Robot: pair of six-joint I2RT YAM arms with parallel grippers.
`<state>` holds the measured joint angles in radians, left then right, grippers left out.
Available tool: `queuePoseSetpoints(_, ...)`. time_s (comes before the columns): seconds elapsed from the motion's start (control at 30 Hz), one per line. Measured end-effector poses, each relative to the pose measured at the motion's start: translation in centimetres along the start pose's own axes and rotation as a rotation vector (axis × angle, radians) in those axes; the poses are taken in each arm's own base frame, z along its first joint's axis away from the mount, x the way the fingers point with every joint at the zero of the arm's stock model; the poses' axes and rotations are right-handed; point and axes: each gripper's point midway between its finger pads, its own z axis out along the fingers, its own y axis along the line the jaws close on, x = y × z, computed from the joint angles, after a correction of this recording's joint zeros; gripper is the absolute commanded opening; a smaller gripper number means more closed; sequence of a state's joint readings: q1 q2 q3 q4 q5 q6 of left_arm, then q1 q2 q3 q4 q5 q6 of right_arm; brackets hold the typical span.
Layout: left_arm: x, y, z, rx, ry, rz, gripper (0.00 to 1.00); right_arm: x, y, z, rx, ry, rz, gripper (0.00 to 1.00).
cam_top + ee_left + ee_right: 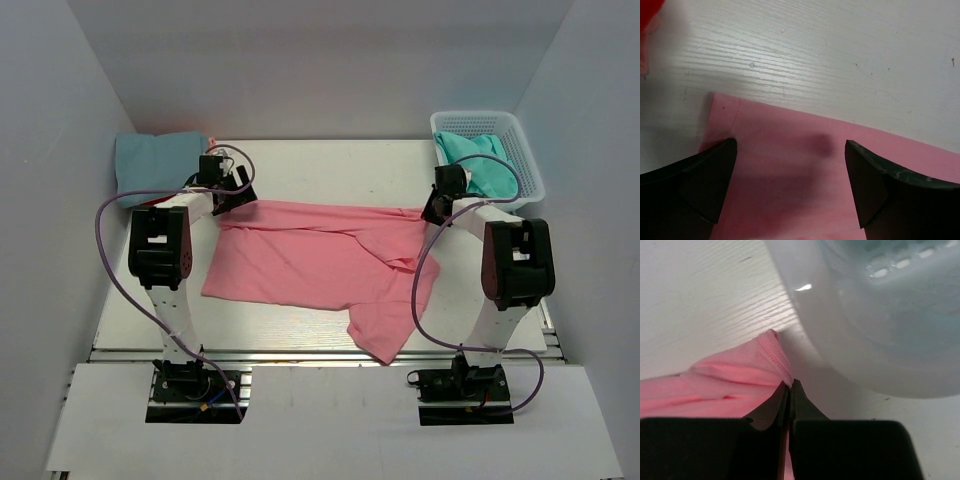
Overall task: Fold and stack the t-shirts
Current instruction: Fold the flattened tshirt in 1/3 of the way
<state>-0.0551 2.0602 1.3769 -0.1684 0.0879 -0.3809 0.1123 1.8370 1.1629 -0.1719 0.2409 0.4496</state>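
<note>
A basket [880, 330] is seen beside the right gripper [790, 384], which is clamped on the pink t-shirt [725, 375]. The left gripper [790, 146] is spread wide above its corner.

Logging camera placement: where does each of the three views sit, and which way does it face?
Top external: above and behind the robot, looking down on the table; left arm and right arm visible.
Left wrist: on the left arm, facing down past the open left gripper at the pink t-shirt edge.
Right wrist: faces the right gripper, shut on the pink t-shirt beside the basket.
Shared: the pink t-shirt appears in all three.
</note>
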Motion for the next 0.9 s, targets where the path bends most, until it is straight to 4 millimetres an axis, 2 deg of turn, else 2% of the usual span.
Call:
queuePoseSetpoints(0.07, -0.1, 0.0, 0.0, 0.005, -0.001, -0.003, 1.00, -0.1, 0.9, 0.0, -0.052, 0.003, -0.021, 0.05)
queuePoseSetpoints(0.1, -0.1, 0.0, 0.0, 0.010, -0.001, -0.002, 1.00, -0.2, 1.2, 0.0, -0.073, 0.002, -0.032, 0.11)
queuePoseSetpoints(0.23, 0.0, -0.4, -0.1, 0.033, 0.004, 0.012, 1.00, -0.3, 2.5, -0.4, -0.151, 0.002, -0.085, 0.28)
queuePoseSetpoints(0.3, -0.1, -0.7, -0.1, 0.049, 0.006, 0.015, 1.00, -0.6, 3.2, -1.1, -0.196, -0.005, -0.113, 0.37)
queuePoseSetpoints(0.33, 0.0, -0.8, -0.1, 0.055, 0.006, 0.014, 1.00, -0.9, 3.7, -1.6, -0.226, -0.011, -0.127, 0.37)
queuePoseSetpoints(0.4, 0.0, -0.9, -0.3, 0.063, 0.006, 0.012, 1.00, -1.3, 4.7, -2.8, -0.279, -0.024, -0.153, 0.45)
queuePoseSetpoints(0.43, 0.2, -1.0, -0.5, 0.066, 0.009, 0.010, 1.00, -1.6, 5.2, -3.5, -0.303, -0.036, -0.168, 0.55)
queuePoseSetpoints(0.5, 0.4, -0.9, -0.9, 0.066, 0.013, 0.003, 1.00, -2.0, 6.2, -4.7, -0.336, -0.057, -0.186, 0.67)
queuePoseSetpoints(0.53, 0.4, -0.9, -1.2, 0.063, 0.013, 0.001, 1.00, -2.2, 6.6, -5.4, -0.348, -0.073, -0.195, 0.77)
queuePoseSetpoints(0.57, 0.4, -1.0, -1.6, 0.057, 0.012, 0.000, 1.00, -2.0, 6.8, -6.1, -0.356, -0.084, -0.202, 0.83)
queuePoseSetpoints(0.77, -0.5, -0.7, -5.6, 0.014, -0.058, -0.007, 1.00, 0.9, 7.2, -9.4, -0.408, -0.083, -0.235, 0.86)
queuePoseSetpoints(0.9, -1.1, -0.7, -6.9, 0.014, -0.099, -0.005, 1.00, 4.2, 8.0, -9.2, -0.486, -0.008, -0.248, 0.86)
